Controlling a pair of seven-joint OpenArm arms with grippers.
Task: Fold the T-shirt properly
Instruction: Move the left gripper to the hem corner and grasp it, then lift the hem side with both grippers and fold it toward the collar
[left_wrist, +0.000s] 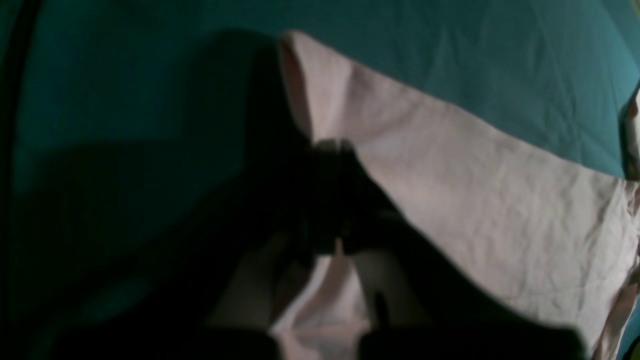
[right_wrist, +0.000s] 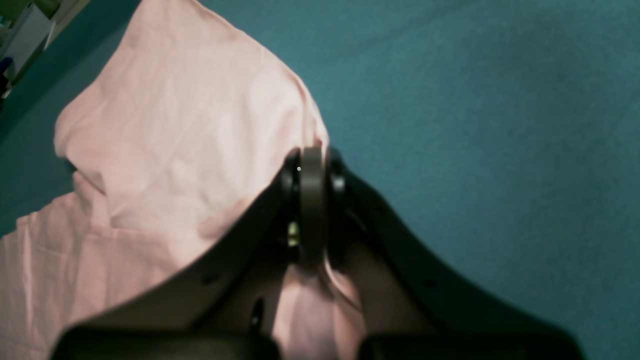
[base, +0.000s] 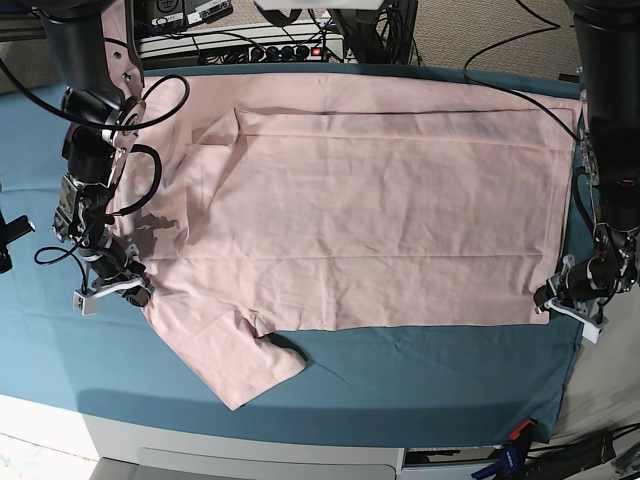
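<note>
Base view: both pincers, left (base: 553, 296) and right (base: 137, 291), pinch the creased (soft cotton) pink T-shirt (base: 380, 220).

T-shirt (base: 370, 220) spread flat across counter (base: 420, 375), right hand (base: 128, 290) at its left edge, left hand (base: 552, 297) at its right corner

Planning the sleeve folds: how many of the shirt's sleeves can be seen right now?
1. A sleeve of the T-shirt sticks out at the near edge, by the right gripper. The other may be folded under at the far side.
</note>
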